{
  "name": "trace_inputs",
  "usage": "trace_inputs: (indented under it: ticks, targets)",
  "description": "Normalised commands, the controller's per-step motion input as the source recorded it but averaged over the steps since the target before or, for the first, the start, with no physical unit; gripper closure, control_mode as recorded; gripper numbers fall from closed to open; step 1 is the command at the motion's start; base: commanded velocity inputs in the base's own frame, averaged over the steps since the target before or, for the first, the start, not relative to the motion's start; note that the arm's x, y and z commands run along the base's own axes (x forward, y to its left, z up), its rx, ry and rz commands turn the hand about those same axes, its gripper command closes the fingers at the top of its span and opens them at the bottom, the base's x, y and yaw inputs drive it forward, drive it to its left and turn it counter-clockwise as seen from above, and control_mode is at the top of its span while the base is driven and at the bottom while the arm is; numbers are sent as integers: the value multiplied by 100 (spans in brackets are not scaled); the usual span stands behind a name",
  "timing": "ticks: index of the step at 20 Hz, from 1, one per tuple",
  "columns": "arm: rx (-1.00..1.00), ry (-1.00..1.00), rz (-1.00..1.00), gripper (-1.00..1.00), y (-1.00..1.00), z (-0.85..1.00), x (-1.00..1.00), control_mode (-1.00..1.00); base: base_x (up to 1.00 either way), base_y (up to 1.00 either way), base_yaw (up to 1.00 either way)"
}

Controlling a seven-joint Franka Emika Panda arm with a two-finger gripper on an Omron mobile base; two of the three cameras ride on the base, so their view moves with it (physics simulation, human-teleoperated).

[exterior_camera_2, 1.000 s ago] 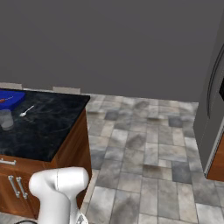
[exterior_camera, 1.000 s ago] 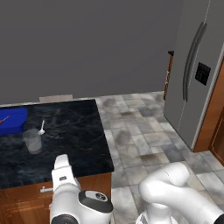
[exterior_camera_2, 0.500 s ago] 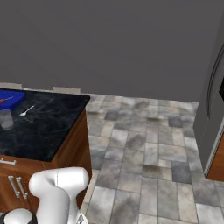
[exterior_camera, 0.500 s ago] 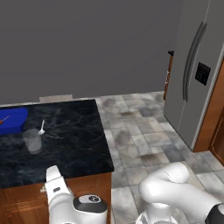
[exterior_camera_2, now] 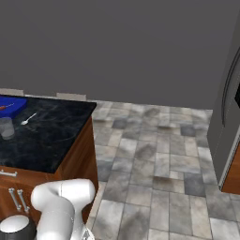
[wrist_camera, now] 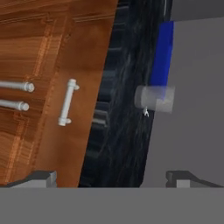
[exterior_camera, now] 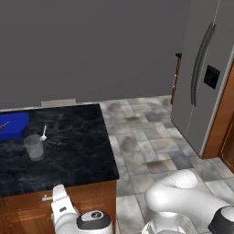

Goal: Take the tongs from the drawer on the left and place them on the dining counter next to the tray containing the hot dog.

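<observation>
- The hand (wrist_camera: 111,177), fingertips set wide apart and empty, faces the drawer (wrist_camera: 74,109) front with its short silver bar handle (wrist_camera: 68,103).
- Tray (exterior_camera: 13,125), blue and low-walled, sits at the marble tabletop's (exterior_camera: 73,151) far left edge, holding the hot dog (exterior_camera: 3,124).
- A clear glass (exterior_camera: 34,147) and white spoon (exterior_camera: 44,133) stand near it.
- Tiled floor (exterior_camera: 151,151) lies open to the right.

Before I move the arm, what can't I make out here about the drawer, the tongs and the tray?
- Reddish-brown wooden drawer: closed in the hand view, so the front hides its contents; no tongs visible.
- Bright blue rectangular tray: cut by the left edge in both base views.
- Orange-brown hot dog: a sliver at the frame edge.
</observation>
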Motion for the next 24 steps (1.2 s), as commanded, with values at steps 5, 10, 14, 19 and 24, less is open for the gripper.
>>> trace_inputs:
  ticks: [5,10,14,19,24]
  targets:
    - [0,0,-8,-100,0,-47,1,-100,0,0,0]
    - [0,0,-12,-100,0,-37,10,-100,0,0,0]
    - [0,0,-15,-100,4,-17,30,-100,0,0,0]
    - [0,0,-7,-100,7,-7,17,-100,0,0,0]
    - [0,0,0,-100,8,-6,0,-100,0,0,0]
